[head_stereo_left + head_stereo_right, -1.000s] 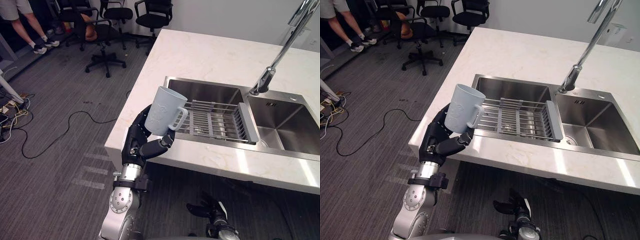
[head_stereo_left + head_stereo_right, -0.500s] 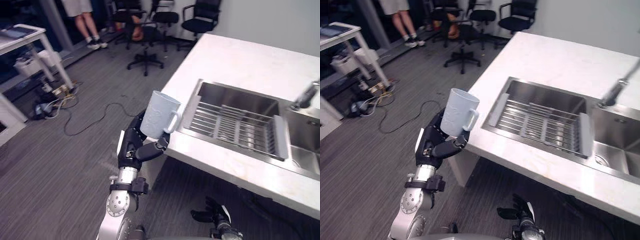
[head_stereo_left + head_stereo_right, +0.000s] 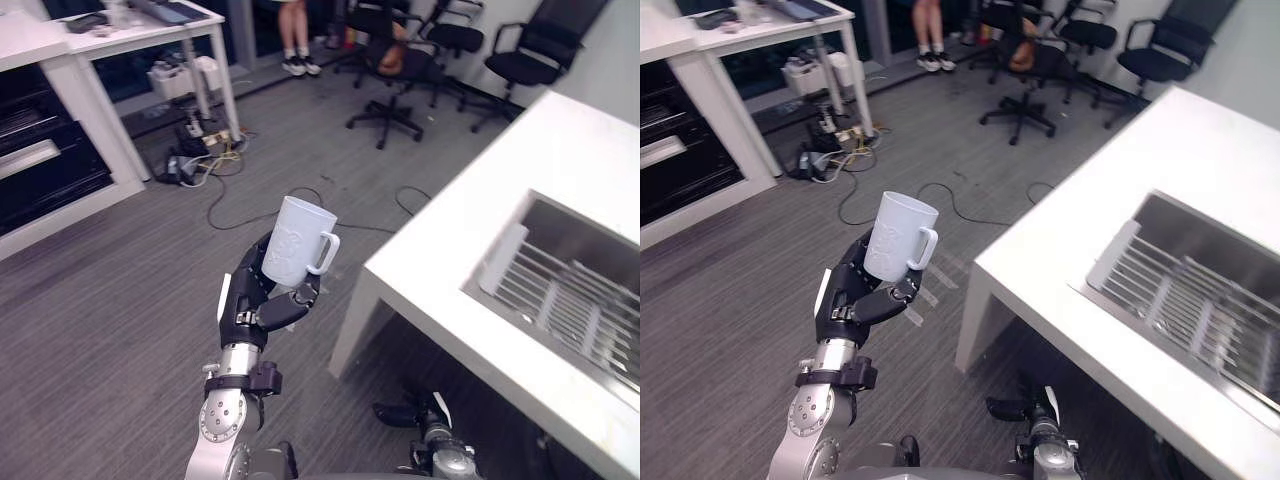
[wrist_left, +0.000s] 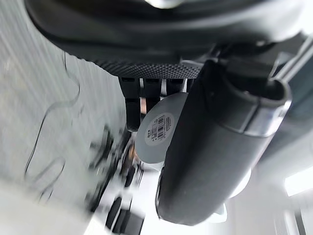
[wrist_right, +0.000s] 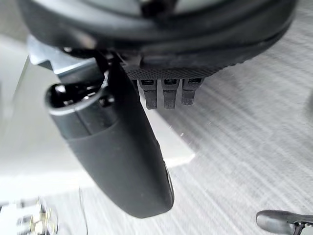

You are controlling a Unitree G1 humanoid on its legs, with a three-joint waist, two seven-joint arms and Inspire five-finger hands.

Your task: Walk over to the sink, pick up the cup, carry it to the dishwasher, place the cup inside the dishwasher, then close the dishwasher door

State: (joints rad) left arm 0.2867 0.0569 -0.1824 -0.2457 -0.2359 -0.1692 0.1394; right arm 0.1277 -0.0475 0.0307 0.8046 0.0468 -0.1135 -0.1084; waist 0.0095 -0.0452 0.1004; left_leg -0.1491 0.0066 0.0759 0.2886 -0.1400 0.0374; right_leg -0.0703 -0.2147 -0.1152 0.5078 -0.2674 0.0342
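Note:
A pale blue-white cup (image 3: 297, 241) with a handle stands upright in my left hand (image 3: 258, 300), whose fingers and thumb curl round its lower part. I hold it in the air over the grey carpet, left of the white counter (image 3: 470, 240) and apart from it. The cup (image 3: 899, 236) has its handle turned toward the counter. In the left wrist view the cup's base (image 4: 157, 128) with a barcode label shows past the thumb (image 4: 215, 147). My right hand (image 3: 408, 413) hangs low under the counter edge, fingers relaxed. The steel sink (image 3: 580, 290) with a drying rack lies at the right.
A white cabinet (image 3: 120, 60) with a black dishwasher stands at the far left, next to a white desk with power strips and cables (image 3: 200, 160) on the floor beneath it. Office chairs (image 3: 400, 70) and a person's legs (image 3: 295, 40) are at the back. Open carpet lies between desk and counter.
The whole view has swung left, so the sink and counter now sit at the right edge and a desk has come in. My left hand still holds the cup upright.

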